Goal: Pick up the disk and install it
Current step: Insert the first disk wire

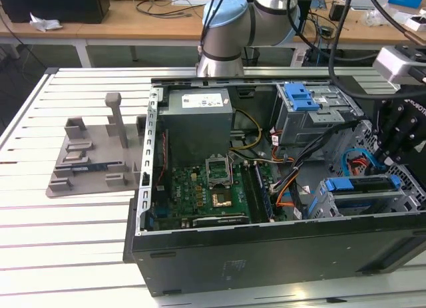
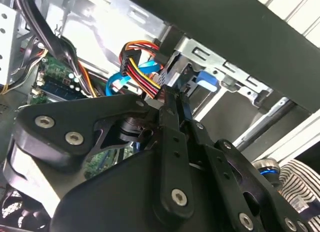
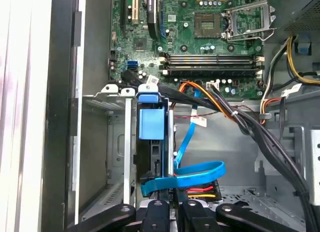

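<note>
Claw [image 3: 168, 208] — at the disk's [image 3: 151, 142] end

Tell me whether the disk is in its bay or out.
In. The disk sits on edge inside the metal bay, blue rail showing, with the claw at its end.

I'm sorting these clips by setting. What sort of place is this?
Probably a robotics lab or electronics workshop: an opened computer case lies on a slatted white table, a robot arm stands behind it, and cluttered workbenches with cables run along the back.
</note>
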`<state>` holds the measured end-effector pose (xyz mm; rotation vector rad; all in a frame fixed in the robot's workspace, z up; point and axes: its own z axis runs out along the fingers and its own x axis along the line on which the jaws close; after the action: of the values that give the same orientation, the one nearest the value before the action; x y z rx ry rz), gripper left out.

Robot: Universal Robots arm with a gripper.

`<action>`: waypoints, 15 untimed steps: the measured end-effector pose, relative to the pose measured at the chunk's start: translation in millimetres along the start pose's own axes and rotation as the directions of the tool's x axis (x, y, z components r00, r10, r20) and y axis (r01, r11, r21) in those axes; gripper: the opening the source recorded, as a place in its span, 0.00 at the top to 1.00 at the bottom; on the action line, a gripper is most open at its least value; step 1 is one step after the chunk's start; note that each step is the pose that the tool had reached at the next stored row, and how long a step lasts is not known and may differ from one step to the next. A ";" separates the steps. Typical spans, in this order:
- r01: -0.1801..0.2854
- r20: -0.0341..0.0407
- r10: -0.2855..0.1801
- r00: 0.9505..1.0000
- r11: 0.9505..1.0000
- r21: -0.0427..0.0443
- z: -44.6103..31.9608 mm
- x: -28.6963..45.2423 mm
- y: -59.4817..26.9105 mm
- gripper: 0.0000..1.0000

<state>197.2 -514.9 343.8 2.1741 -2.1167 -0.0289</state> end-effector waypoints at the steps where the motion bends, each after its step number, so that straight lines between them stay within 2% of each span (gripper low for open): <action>1: 0.000 0.000 0.000 1.000 1.000 0.000 0.1 1.7 -0.2 0.83; 5: 0.000 0.000 0.000 1.000 1.000 0.000 0.5 7.4 -0.4 0.83; 15: 0.000 0.000 0.000 1.000 1.000 -0.003 2.2 7.6 -2.0 0.83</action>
<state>199.1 -522.6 341.9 2.1720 -2.1160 -0.0318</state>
